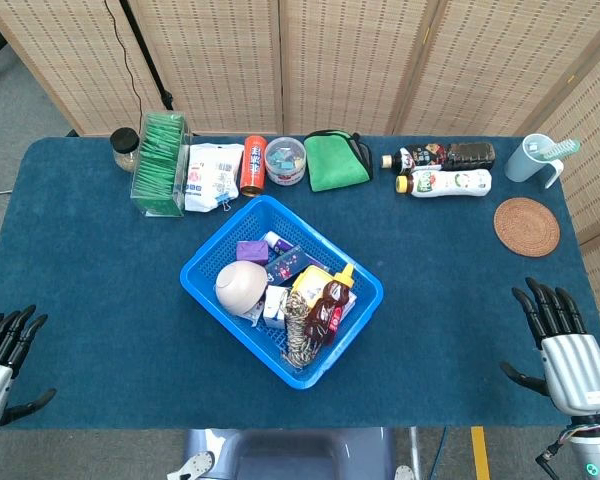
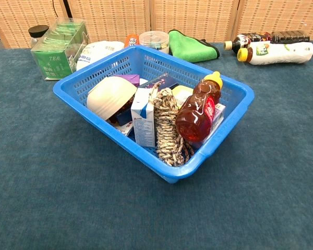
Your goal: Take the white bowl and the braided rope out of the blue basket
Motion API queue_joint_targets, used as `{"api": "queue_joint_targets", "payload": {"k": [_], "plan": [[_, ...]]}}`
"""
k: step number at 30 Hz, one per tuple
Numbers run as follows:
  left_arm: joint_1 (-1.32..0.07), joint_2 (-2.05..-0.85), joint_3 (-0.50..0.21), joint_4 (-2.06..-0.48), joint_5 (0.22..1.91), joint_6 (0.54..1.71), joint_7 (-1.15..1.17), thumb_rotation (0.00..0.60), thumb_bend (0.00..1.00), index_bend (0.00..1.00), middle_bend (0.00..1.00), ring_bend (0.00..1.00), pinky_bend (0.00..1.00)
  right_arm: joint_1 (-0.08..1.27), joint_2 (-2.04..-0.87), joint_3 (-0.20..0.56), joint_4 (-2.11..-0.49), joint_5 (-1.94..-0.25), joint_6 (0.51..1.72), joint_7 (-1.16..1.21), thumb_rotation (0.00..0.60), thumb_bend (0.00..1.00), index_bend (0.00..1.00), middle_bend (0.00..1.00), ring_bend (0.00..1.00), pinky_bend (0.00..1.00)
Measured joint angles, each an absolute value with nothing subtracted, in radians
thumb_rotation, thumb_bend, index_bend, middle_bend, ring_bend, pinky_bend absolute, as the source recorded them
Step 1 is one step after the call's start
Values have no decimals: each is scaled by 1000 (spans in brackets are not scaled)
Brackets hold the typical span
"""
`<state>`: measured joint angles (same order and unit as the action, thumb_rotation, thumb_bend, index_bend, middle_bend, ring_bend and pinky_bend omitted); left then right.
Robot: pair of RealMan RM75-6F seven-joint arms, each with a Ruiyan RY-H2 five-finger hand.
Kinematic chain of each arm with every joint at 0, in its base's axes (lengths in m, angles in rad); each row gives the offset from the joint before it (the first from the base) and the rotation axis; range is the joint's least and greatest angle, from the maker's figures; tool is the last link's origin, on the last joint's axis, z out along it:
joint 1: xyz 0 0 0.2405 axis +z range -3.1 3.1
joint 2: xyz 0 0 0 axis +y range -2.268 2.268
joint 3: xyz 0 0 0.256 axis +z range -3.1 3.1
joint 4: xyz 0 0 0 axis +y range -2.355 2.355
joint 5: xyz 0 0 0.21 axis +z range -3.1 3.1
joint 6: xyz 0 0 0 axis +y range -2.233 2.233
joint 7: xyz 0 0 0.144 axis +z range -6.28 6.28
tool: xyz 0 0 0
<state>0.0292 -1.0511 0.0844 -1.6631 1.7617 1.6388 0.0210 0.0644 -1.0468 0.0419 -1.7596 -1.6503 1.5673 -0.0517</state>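
We see the basket [image 1: 212, 249] mid-bench [image 1: 100, 300], with the bowl [image 1: 240, 285] lying upside down at its left side and the rope [image 1: 298, 330] bunched at its near corner, beside a brown bottle [image 1: 328, 303]. Our left hand [image 1: 2, 365] and right hand [image 1: 565, 345] hover above the near bench edges, well apart from the basket, fingers spread wide, holding nothing.

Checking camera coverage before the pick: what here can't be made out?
- Left hand: head view crops it at the left edge; absent from chest view.
- Right hand: absent from chest view.
- White bowl: inside unseen, mouth faces down.
- Braided rope: lower end hidden behind the blue basket wall, chest view.
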Motion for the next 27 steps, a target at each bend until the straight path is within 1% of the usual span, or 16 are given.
{"api": "queue_joint_targets", "payload": {"k": [12, 17, 21, 27], "plan": [[12, -1047, 84, -1664, 1778, 1625, 9, 600, 14, 0, 0, 0, 0, 65, -1046, 40, -1763, -1651, 1562, -60, 600, 0, 0, 0, 0, 0], [-40, -1021, 62, -1693, 1800, 1598, -8, 600, 14, 0, 0, 0, 0, 68, -1047, 42, -1762, -1641, 1553, -61, 600, 0, 0, 0, 0, 0], [-118, -989, 32, -1741, 1828, 1541, -18, 600, 14, 0, 0, 0, 0, 72, -1049, 46, -1761, -1632, 1546, -63, 600, 0, 0, 0, 0, 0], [-242, -949, -25, -1856, 1816, 1380, 8, 600, 15, 0, 0, 0, 0, 83, -1054, 57, -1754, -1599, 1523, -64, 600, 0, 0, 0, 0, 0]]}}
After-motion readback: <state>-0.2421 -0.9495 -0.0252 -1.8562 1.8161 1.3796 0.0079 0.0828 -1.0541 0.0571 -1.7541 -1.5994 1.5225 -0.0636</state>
